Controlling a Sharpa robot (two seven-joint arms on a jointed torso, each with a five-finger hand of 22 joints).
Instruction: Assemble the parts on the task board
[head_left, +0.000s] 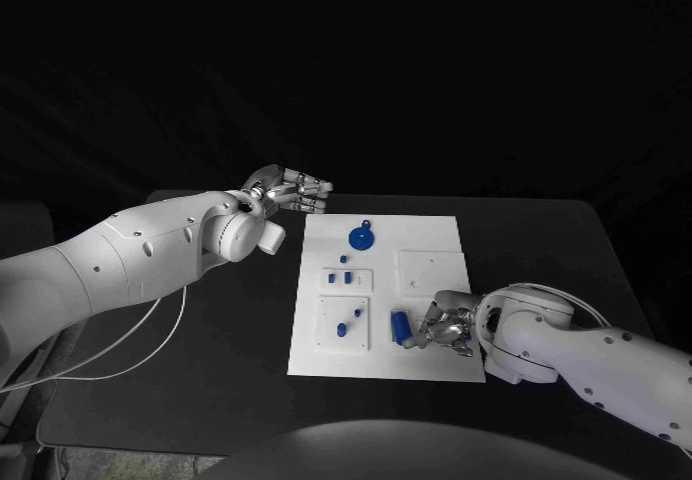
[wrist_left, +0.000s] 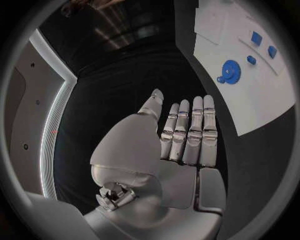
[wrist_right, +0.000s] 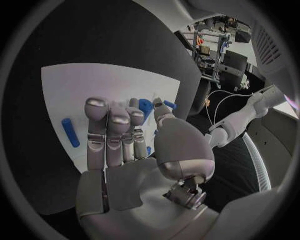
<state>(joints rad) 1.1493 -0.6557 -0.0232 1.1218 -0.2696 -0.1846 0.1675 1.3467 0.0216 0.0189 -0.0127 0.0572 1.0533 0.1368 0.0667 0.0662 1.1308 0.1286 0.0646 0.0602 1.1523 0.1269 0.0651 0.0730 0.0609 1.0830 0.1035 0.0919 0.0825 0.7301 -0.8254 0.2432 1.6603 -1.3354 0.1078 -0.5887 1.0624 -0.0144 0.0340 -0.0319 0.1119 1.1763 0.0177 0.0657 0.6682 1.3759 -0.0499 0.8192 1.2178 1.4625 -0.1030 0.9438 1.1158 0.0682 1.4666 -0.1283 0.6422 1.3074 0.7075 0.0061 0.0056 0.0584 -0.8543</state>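
Note:
The white task board (head_left: 433, 235) lies in the middle of the black table. On it are a round blue part (head_left: 362, 237), small blue parts (head_left: 346, 279) in a raised white plate, and two more (head_left: 348, 322) in a plate nearer me. A blue bar (head_left: 400, 324) lies flat beside them. My right hand (head_left: 440, 328) hovers low over the board's near right part, fingers curled beside the bar (wrist_right: 70, 132), holding nothing. My left hand (head_left: 293, 192) is raised off the board's far left corner, flat and holding nothing; its wrist view shows the round part (wrist_left: 230, 71).
A bare square white plate (head_left: 430, 270) sits on the board's right half. A thin white cable (head_left: 144, 340) hangs from my left arm over the table's left side. The table's far edge runs just beyond the board's far end.

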